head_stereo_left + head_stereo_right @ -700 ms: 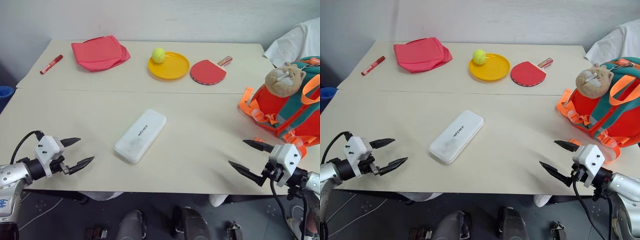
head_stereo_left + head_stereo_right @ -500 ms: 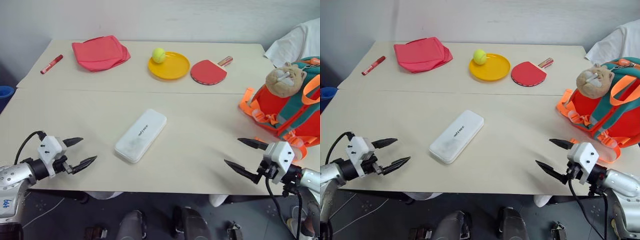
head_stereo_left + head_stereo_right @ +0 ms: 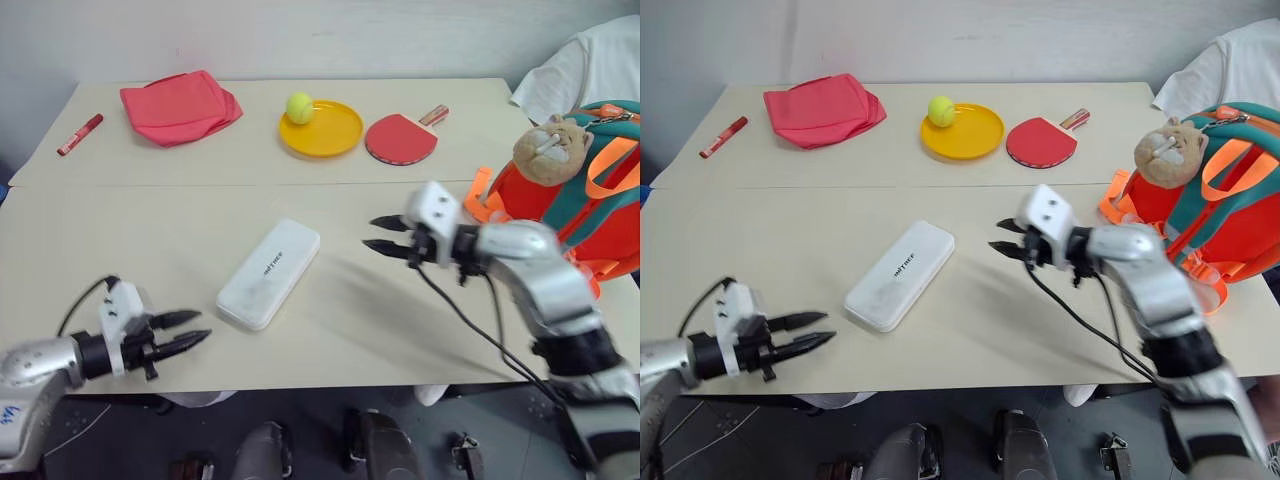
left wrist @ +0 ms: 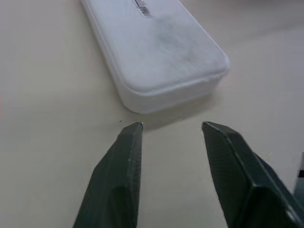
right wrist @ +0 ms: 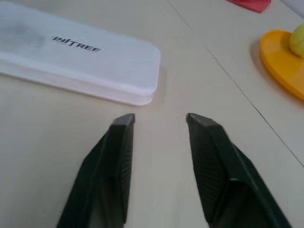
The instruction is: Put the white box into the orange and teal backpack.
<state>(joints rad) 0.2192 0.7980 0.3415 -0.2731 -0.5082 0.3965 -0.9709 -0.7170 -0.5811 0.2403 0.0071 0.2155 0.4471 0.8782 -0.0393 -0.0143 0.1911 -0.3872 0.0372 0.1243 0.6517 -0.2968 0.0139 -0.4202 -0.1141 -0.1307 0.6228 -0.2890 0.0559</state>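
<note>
1. White box [image 3: 268,273]: lying flat and slantwise at mid-bench, one short end pointing near-left, the other far-right; bare bench [image 3: 330,330] is showing all round it.
2. Left pincer [image 3: 196,327]: hovering over the near-left edge of the bench, fingers slightly parted and gripping nothing, tips aiming at the box's near end with a small gap between.
3. Right pincer [image 3: 375,233]: reaching in from the right above the bench, fingers parted and empty, tips standing just right of the box's far end, not touching it.
4. Orange and teal backpack [image 3: 575,205]: sitting at the right edge of the bench, tan plush charm [image 3: 545,150] hanging on its front; well apart from the box, the right arm crossing the open stretch between.
5. Far row, along the back edge: red marker [image 3: 80,134], folded pink-red cloth [image 3: 178,104], yellow plate [image 3: 322,130] carrying a tennis ball [image 3: 299,107], red paddle [image 3: 402,138]. All are lying well clear of the box.
</note>
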